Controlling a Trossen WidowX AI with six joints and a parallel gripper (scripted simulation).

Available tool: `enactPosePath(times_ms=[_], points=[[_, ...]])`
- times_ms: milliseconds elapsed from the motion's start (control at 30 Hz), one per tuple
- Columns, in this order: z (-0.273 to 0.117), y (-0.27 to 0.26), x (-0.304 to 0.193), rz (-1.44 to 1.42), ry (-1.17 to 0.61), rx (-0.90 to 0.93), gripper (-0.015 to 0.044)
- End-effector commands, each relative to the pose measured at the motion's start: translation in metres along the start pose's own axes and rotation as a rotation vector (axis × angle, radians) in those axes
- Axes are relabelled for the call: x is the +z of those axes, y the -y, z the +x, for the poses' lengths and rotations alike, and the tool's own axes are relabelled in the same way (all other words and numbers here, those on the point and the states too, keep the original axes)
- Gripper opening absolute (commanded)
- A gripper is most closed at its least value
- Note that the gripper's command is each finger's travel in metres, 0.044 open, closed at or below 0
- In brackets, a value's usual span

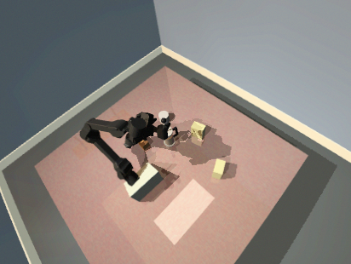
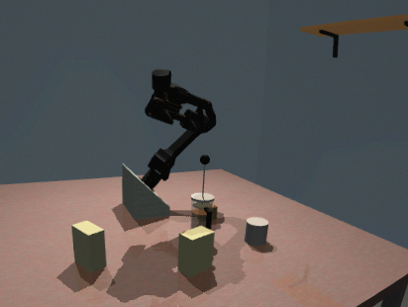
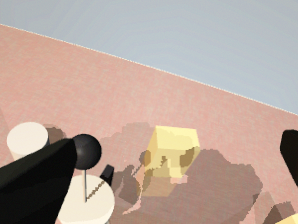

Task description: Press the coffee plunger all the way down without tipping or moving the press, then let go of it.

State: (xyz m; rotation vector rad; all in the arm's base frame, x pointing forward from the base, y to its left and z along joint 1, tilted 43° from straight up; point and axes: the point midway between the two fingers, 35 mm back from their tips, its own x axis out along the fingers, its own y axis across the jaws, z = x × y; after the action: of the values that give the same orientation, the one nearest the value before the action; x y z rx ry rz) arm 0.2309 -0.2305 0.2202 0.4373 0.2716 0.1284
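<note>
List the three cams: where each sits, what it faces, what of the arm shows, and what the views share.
Top: high above a table corner, looking down at the table; whole arm and its base block show.
Exterior: off the table's side, about level, facing the coffee press; arm seen side-on, raised above the press.
Wrist: on the gripper, looking down and forward; two dark open fingers at the frame edges.
Shared: all show the press with its plunger knob up, and the yellow block beside it.
</note>
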Motion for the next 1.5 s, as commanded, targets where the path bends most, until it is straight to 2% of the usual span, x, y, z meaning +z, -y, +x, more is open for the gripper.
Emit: enactPosePath(times_ms=[0, 367, 1433, 1467], points=[[0.021, -0.049, 0.012, 0.241, -0.070, 0.141, 0.0440], [0.044, -0.064, -0.039, 0.249, -0.073, 0.126, 0.0440], [0.084, -0.069, -0.042, 0.250, -0.071, 0.124, 0.0440], [0.084, -0.069, -0.042, 0.250, -0.071, 0.124, 0.0414]])
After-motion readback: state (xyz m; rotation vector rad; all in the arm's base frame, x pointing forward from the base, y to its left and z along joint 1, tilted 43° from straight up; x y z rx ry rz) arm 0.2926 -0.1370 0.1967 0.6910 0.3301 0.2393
